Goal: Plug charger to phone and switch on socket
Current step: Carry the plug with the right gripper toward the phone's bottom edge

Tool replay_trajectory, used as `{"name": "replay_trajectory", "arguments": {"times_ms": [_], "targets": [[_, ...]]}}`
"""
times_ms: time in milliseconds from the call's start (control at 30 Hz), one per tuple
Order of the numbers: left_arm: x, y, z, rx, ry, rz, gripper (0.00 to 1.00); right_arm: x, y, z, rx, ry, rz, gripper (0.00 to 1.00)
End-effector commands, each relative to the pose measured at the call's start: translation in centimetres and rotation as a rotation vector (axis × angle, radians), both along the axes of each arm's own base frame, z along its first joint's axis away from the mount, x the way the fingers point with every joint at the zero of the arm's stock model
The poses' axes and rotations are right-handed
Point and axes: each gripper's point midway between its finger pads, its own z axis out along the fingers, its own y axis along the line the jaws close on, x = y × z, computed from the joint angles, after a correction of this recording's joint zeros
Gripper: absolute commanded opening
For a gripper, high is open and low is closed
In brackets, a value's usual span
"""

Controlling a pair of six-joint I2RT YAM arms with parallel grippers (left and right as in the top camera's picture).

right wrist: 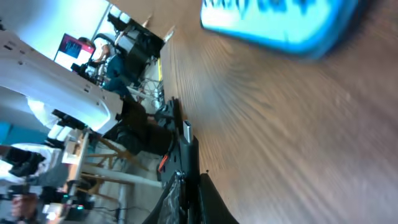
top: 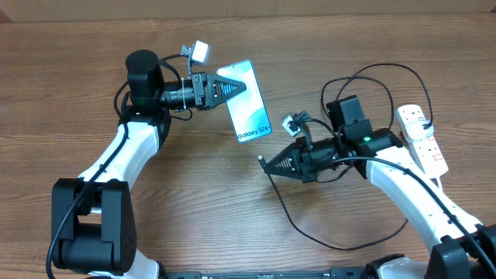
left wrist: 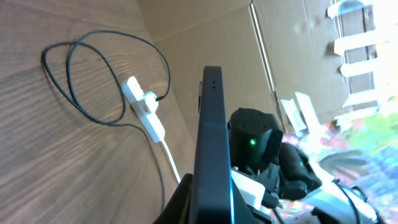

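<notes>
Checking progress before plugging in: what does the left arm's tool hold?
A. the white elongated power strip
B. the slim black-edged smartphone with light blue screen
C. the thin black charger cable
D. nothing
B: the left tool is clamped on one edge of the slim black-edged smartphone with light blue screen, seen overhead.

— Where is the phone?
— Upper centre of the overhead view. It lies at an angle with its cyan screen facing up, and "Galaxy S24+" is at its lower end.
— And the charger?
— A thin black cable, looped at upper right and trailing to lower centre. Its tip points up, apart from the phone.
— The socket?
— A white strip, at the right edge.
</notes>
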Motion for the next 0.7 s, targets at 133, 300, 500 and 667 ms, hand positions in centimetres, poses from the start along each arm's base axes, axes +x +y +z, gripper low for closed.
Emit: {"name": "replay_trajectory", "arguments": {"times_ms": [133, 300, 500, 667], "targets": [[-0.5, -0.2, 1.0, -0.019, 0.021, -0.036, 0.05, 1.9, 0.4, 0.2, -0.009, 0.037, -0.08, 0.04], [-1.2, -0.2, 1.4, -0.026, -0.026, -0.079, 0.04, 2.1, 0.5, 0.5, 0.0, 0.031, -0.082, 0.04], [-1.2, -0.3, 1.4, -0.025, -0.031, -0.082, 0.04, 2.5, 0.6, 0.8, 0.008, 0.063, -0.106, 0.04], [-1.4, -0.4, 1.4, -0.026, -0.03, -0.091, 0.04, 2.7, 0.7, 0.9, 0.011, 0.062, -0.11, 0.04]]}}
